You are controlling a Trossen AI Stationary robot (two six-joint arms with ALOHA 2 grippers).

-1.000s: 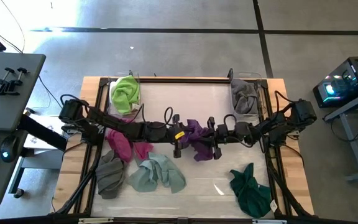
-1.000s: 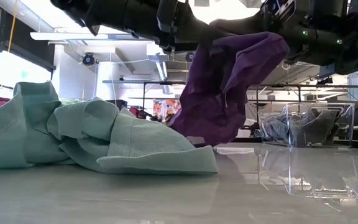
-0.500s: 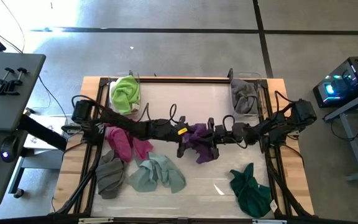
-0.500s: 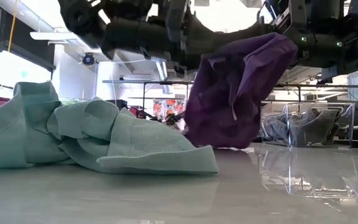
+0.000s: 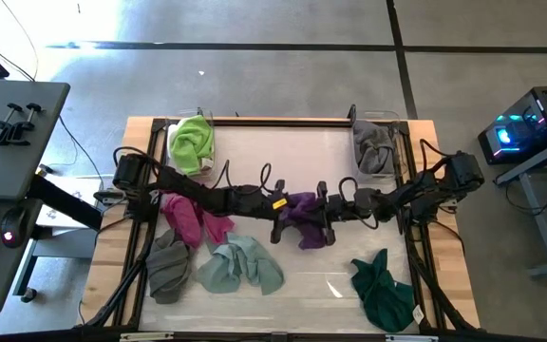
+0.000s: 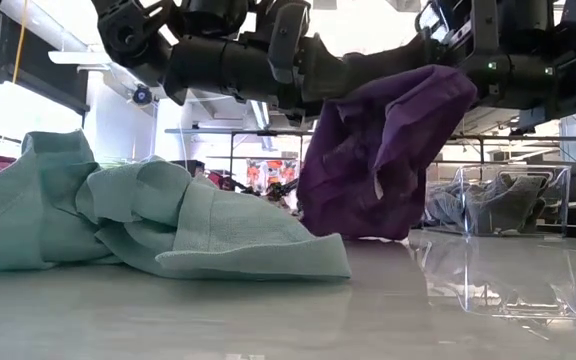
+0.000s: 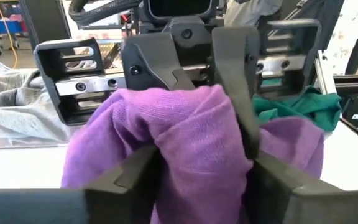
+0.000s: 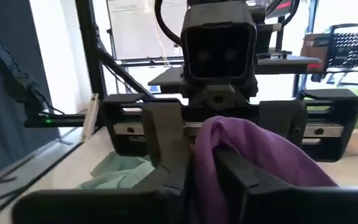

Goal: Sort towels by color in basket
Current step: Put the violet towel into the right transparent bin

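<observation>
Centrally in the high view, held up between two dark grippers meeting tip to tip: a purple soft towel, bunched and hanging. Left gripper reaching in from the left side of the frame, right gripper from the right side.

Seen from the left wrist, purple cloth filling the gap between the left gripper's own fingers, both touching it, closing on the fabric. Seen from the right wrist, a fold of the same cloth pinched between the right gripper's fingers, gripping.

Seen from table height, the towel's lower edge just touching or barely above the white table; cannot tell which.

Elsewhere on the table:
- lime green towel, upper left, inside a clear plastic bin
- grey towel, upper right, inside a second clear bin
- magenta towel, left of centre, partly under the left arm
- grey-brown towel, lower left
- mint towel, crumpled just beside the grey-brown one
- dark green towel, lower right, well apart from the rest
</observation>
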